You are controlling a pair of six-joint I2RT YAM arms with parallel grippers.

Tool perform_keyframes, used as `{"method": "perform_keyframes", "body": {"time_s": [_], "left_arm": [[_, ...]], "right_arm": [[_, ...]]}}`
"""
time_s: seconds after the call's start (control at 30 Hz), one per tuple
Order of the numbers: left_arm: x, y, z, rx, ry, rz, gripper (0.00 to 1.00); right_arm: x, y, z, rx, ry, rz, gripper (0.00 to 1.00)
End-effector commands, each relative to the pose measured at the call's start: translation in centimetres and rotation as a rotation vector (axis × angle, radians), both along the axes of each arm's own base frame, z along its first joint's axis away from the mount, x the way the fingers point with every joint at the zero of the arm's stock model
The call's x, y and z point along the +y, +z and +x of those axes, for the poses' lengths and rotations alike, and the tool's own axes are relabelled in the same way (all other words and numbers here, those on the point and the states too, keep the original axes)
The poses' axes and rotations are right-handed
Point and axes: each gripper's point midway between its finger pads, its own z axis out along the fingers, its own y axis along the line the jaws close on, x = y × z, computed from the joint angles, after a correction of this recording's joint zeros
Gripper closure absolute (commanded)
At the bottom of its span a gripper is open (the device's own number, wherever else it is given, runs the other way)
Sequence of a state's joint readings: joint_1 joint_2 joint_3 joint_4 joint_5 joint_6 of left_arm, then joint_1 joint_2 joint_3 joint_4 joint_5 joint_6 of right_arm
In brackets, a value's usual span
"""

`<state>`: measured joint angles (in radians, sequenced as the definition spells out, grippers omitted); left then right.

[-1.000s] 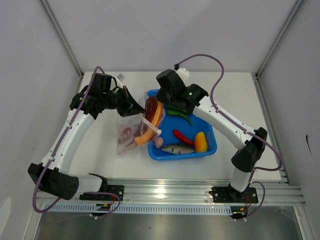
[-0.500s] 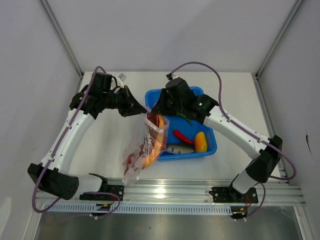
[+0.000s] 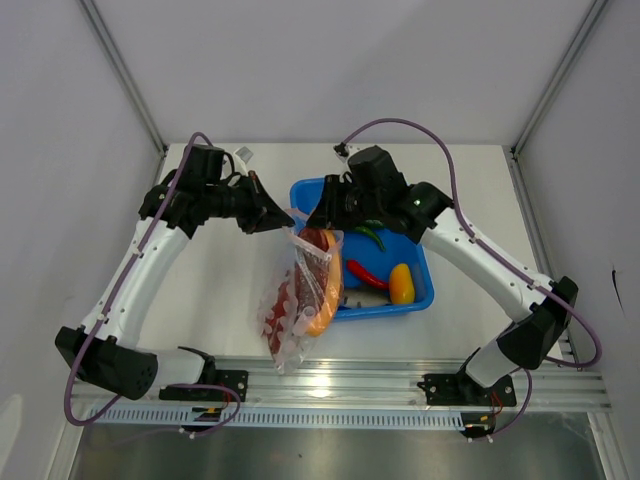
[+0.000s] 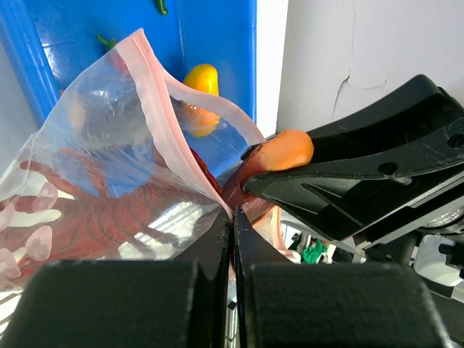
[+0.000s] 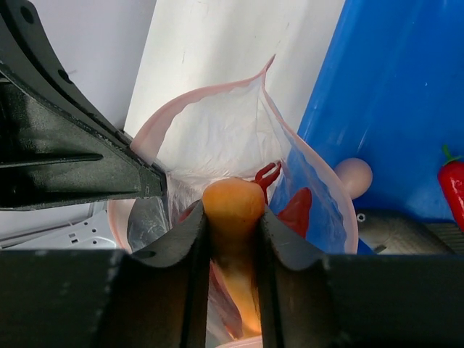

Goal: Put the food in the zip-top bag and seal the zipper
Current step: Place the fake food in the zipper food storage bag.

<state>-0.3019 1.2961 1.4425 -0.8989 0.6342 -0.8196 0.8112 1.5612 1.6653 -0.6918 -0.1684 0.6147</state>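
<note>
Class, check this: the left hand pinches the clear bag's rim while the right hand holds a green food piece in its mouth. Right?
No: the food piece in the right hand is orange, not green; the right wrist view shows it. The rest holds.

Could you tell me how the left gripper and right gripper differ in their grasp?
The left gripper is shut on the zip-top bag's pink rim, the right gripper on an orange toy food. The left's fingers nearly meet; the right's stand apart around the food. Both are at the bag's mouth.
</note>
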Motion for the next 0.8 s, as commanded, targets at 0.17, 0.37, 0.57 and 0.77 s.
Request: {"method": "perform_keyframes", "body": {"time_s": [0.17, 0.37, 0.57, 0.77], "left_arm": [[0.0, 2.4, 0.8, -0.105, 0.007, -0.016, 0.99], [0.0, 2.2, 0.9, -0.102, 0.01, -0.014, 0.99], [0.0, 2.2, 0.9, -0.098, 0.009, -0.014, 0.99], [-0.1, 1.8, 1.0, -0.09, 0.007, -0.012, 0.99]], "right_arm": [[-1.1, 0.9, -3.5, -0.016, 0.205, 0.004, 0.61], [-1.7, 0.5, -4.1, 0.009, 0.278, 0.051, 0.58], [-2.5, -0.1, -4.7, 0.062, 0.318, 0.05, 0.61], [-2.0, 0.2, -6.7, 0.186, 0.427, 0.108, 0.76]]}}
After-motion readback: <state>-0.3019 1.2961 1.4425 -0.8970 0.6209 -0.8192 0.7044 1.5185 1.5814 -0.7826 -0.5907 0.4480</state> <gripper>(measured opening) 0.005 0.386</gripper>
